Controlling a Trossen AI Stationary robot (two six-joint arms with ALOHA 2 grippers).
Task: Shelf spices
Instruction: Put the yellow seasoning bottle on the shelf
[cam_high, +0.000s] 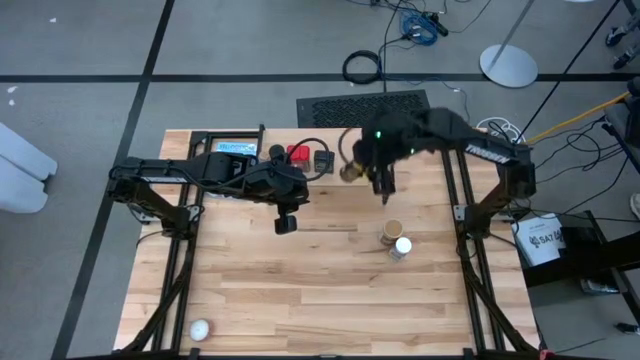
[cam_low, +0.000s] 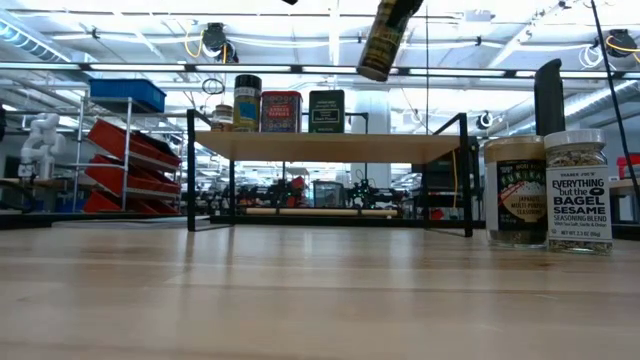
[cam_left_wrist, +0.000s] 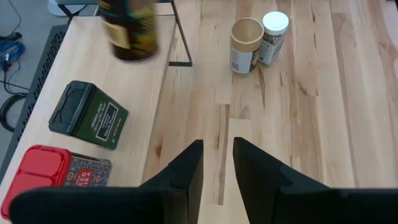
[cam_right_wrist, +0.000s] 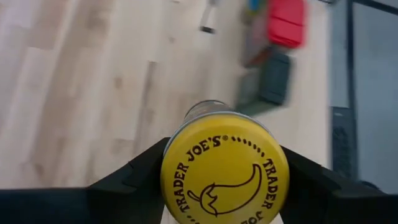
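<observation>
My right gripper (cam_right_wrist: 224, 183) is shut on the yellow-lidded jar (cam_low: 388, 35), held high over the right end of the shelf (cam_low: 330, 146). On the shelf's plank stand a dark-lidded jar (cam_low: 247, 102), a red tin (cam_low: 281, 111) and a black tin (cam_low: 326, 111). A tan-lidded jar (cam_high: 392, 232) and a white-lidded jar (cam_high: 402, 247) stand upright on the table at the right. My left gripper (cam_high: 286, 222) hovers over the table's middle, its fingers (cam_left_wrist: 189, 171) a little apart with nothing between them. My right gripper pinches the jar's top end between its two fingers (cam_right_wrist: 134, 177), one on each side of the yellow lid (cam_right_wrist: 174, 180). It comes slanting down from the table's right. The jar is lifted clear and tilted, its bottom (cam_low: 372, 68) lower and toward the left.
A flat blue-and-black package (cam_high: 237, 148) lies at the shelf's left end. A small white ball (cam_high: 200, 329) rests near the table's front left corner. Bare tabletop (cam_high: 300, 290) stretches across the near half.
</observation>
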